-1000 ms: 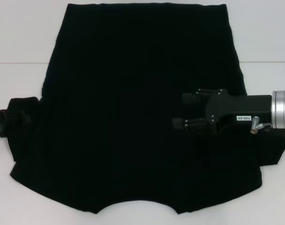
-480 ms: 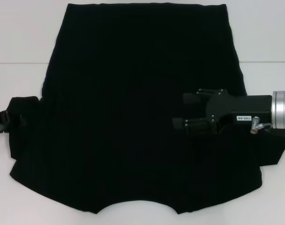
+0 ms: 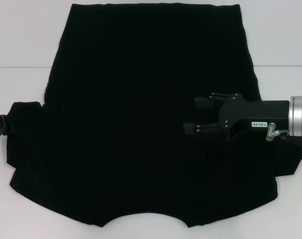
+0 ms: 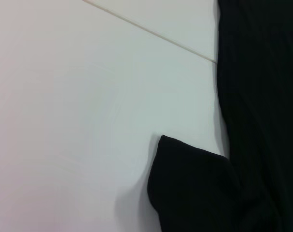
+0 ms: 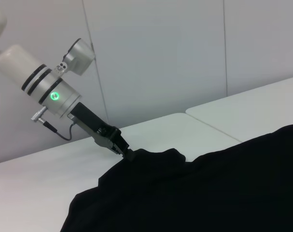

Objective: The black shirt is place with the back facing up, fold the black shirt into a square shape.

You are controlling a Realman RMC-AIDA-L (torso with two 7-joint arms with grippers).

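Black shirt (image 3: 151,119) overlapped on its right side by right hand (image 3: 195,115), fingers spread and pinching nothing, poised above the cloth just inside the right sleeve; left hand (image 5: 128,153) set at the tip of the left sleeve (image 4: 194,188), grip closing on it. Judged at the first step, sleeve folds not yet made; next move calls for a firm pinch on a sleeve and a pull outward away from the body. Spread flat, back up, on white table (image 3: 21,45), long axis running near to far, collar nearest, hem farthest.
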